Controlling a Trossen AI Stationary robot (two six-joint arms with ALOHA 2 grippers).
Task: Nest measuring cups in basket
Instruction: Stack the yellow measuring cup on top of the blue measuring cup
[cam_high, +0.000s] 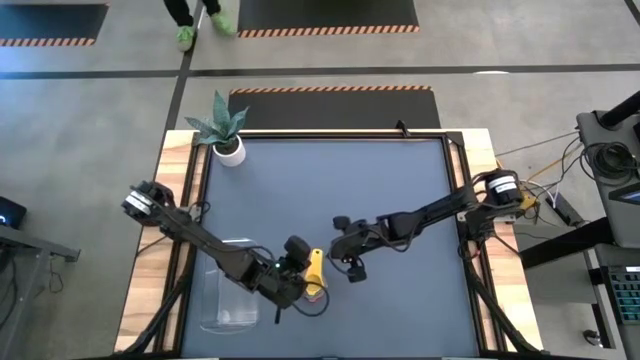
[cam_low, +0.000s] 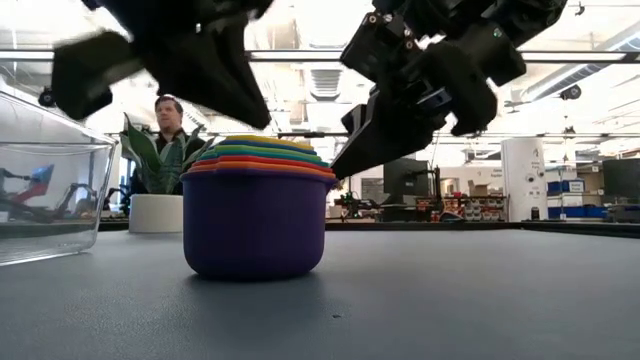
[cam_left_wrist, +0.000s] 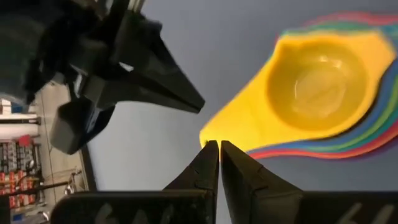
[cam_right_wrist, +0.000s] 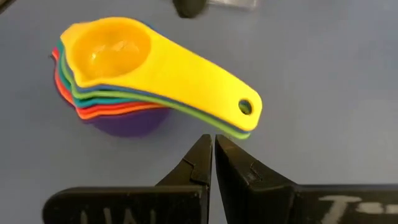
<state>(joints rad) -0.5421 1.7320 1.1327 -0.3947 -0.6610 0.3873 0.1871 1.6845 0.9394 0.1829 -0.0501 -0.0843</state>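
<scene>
The measuring cups (cam_high: 316, 274) stand nested in one stack on the table. The yellow cup (cam_right_wrist: 112, 46) is on top and the purple cup (cam_low: 255, 220) is at the bottom, resting on its base. The stack's handles (cam_right_wrist: 205, 81) fan out to one side. The clear basket (cam_high: 228, 298) stands on the table to the stack's left. My left gripper (cam_left_wrist: 219, 144) is shut, with its tips above the stack. My right gripper (cam_right_wrist: 211, 140) is shut and empty, just short of the handle ends on the stack's right. My left gripper's shut fingertips (cam_left_wrist: 210, 152) stand above the stack. They slant down and point across the handle. I cannot tell whether they touch it. The stack sits upright on the table.
A small white pot with a spiky plant (cam_high: 225, 135) stands at the far left corner. The basket's wall (cam_low: 50, 200) is close to the left of the stack. A person (cam_low: 172, 125) is beyond the far edge. Open table lies to the right and far side.
</scene>
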